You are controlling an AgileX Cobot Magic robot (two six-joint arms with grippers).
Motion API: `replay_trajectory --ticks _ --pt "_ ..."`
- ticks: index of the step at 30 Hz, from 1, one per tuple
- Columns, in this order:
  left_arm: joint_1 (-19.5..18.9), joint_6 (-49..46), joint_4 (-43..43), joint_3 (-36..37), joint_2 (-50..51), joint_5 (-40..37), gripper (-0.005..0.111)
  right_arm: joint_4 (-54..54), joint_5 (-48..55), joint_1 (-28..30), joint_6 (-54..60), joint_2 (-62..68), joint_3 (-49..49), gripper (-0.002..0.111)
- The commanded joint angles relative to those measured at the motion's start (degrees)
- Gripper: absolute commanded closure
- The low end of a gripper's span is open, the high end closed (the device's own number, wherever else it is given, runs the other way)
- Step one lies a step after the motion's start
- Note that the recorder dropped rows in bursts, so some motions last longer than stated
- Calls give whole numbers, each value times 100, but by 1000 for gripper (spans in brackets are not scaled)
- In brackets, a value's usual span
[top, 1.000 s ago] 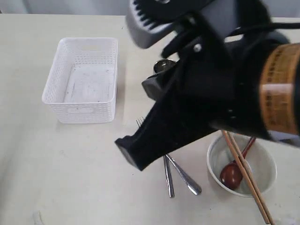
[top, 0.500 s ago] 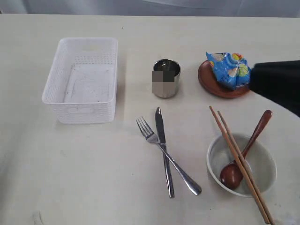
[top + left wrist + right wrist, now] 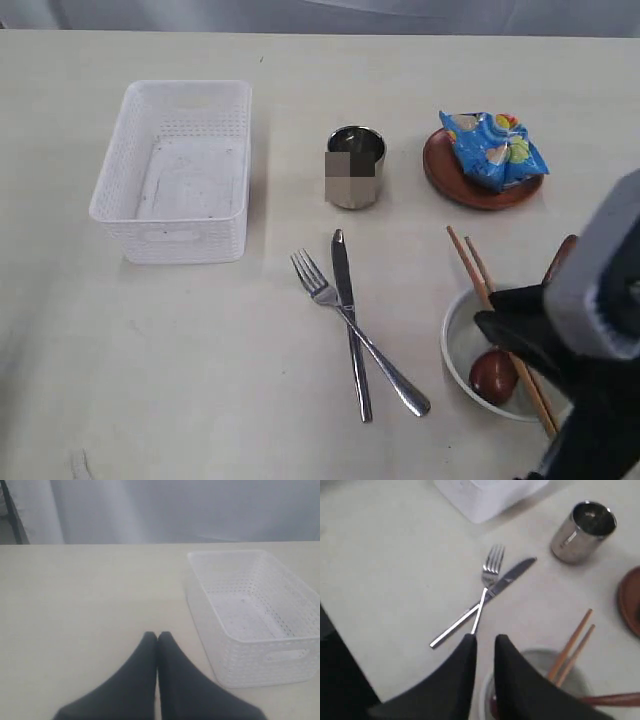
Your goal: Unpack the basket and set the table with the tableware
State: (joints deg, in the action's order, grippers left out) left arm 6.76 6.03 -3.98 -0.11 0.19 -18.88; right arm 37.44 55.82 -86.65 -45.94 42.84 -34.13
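Well left of the bowl (image 3: 455, 350) are the empty basket (image 3: 180, 243) and the left gripper (image 3: 157, 636), fingers pressed together on nothing. Over the bowl hangs the right gripper (image 3: 485, 640), parted slightly and empty. It should likely widen, then close across the chopsticks (image 3: 468, 262), whose long axis slants over the bowl's rim, free ends pointing far-left.

A wide, pale cream surface (image 3: 200, 400) is stretching across almost everything we can see. Small scuff marks are showing on it. Behind its far edge a grey-white curtain (image 3: 175, 510) is hanging in soft folds. A dark post (image 3: 9, 515) is standing at one end of the curtain. Soft, even light is falling everywhere and making only faint shadows.
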Motion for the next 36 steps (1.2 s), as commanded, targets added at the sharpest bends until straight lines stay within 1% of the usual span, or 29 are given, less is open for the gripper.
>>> replay_trajectory --ticks 1,2,4,5,6,7,8,9,10,11,13,15,18,20,22,25,29,32,36 --pt "41 -4 -26 11 -19 28 107 325 305 378 -272 794 -39 62" --pt "41 -4 -26 11 -19 28 107 314 292 535 -272 997 -142 62" --pt "41 -4 -26 11 -19 28 107 274 279 869 -169 1380 -428 68" --pt "41 -4 -26 11 -19 28 107 -14 66 1302 122 1788 -815 76" --pt "41 -4 -26 11 -19 28 107 -365 -102 1536 399 1962 -998 77" --pt "41 -4 -26 11 -19 28 107 -1431 -657 1982 1286 2301 -1251 76" --pt "41 -4 -26 11 -19 28 107 -1861 -864 2142 1661 2443 -1312 77" --pt "41 -4 -26 11 -19 28 107 -2489 -1008 2426 2342 2842 -1393 76" --pt "41 -4 -26 11 -19 28 107 -2511 -1012 2483 2438 3012 -1394 75" --pt "41 -4 -26 11 -19 28 107 -2421 -1012 2511 2439 3450 -1394 69" --pt "41 -4 -26 11 -19 28 107 -2391 -1117 2482 2439 4089 -1402 62" --pt "41 -4 -26 11 -19 28 107 -2302 -1332 2482 2285 4578 -1402 62" --pt "41 -4 -26 11 -19 28 107 -2178 -2162 2454 2260 4984 -1427 62" --pt "41 -4 -26 11 -19 28 107 -2147 -2518 2454 2260 5255 -1502 62" --pt "41 -4 -26 11 -19 28 107 -1922 -2436 2454 2223 5480 -1603 62" --pt "41 -4 -26 11 -19 28 107 -1367 -2014 2454 1868 5777 -1848 62" --pt "41 -4 -26 11 -19 28 107 -234 -1579 2454 878 5910 -2005 62" --pt "41 -4 -26 11 -19 28 107 -186 -1505 2454 759 5936 -2005 62" --pt "41 -4 -26 11 -19 28 107 -447 -2004 2454 928 6282 -1980 62"
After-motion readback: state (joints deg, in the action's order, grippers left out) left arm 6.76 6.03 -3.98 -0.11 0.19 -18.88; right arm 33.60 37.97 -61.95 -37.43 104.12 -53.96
